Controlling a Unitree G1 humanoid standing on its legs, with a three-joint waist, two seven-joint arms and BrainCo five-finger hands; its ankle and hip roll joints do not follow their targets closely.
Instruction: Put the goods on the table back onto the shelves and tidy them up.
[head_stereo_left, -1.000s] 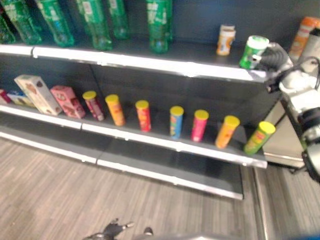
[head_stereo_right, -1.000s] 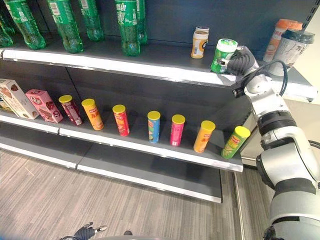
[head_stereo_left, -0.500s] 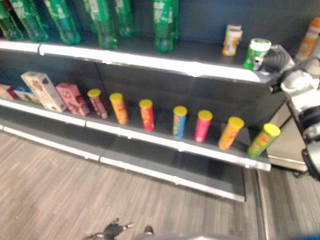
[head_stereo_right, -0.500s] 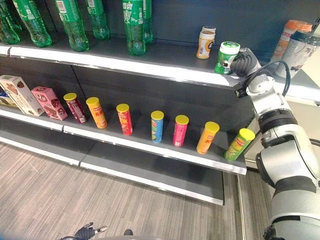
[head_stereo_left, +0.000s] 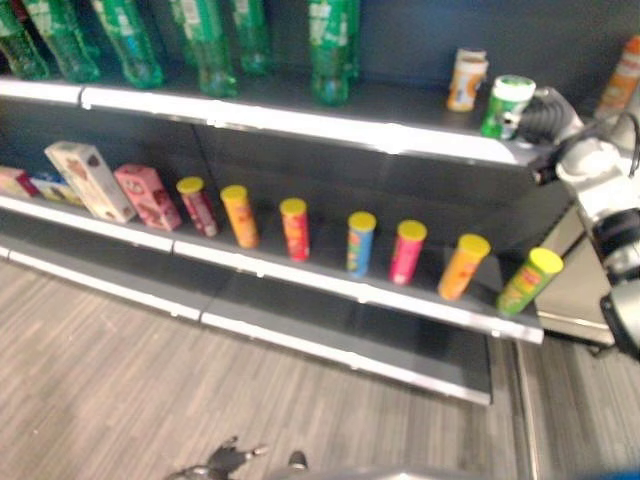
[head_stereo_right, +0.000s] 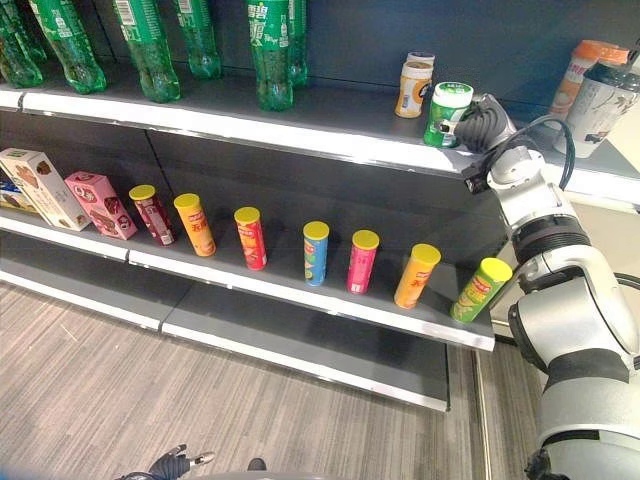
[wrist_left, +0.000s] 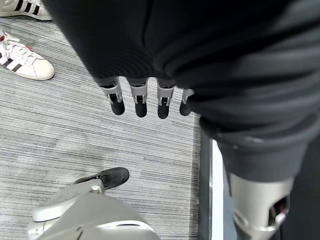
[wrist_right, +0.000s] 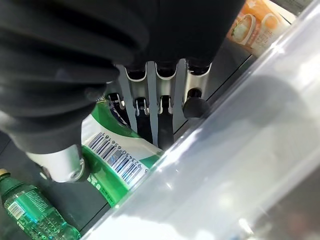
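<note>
- Right hand (head_stereo_right: 482, 120): fingers curled round the green cylindrical tub with a white lid (head_stereo_right: 447, 113), upright on the dark metal top shelf (head_stereo_right: 330, 120).
- Left hand (wrist_left: 145, 95): fingers straight and relaxed, above grey striped floor (wrist_left: 60, 125).

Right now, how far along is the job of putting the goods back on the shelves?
Done: seven yellow-lidded tubes stand in a row on the middle shelf, green bottles above. In hand: the right hand has its fingers curled round the green canister, resting at the top shelf's front edge. Left: releasing it. The left hand hangs open, empty.
</note>
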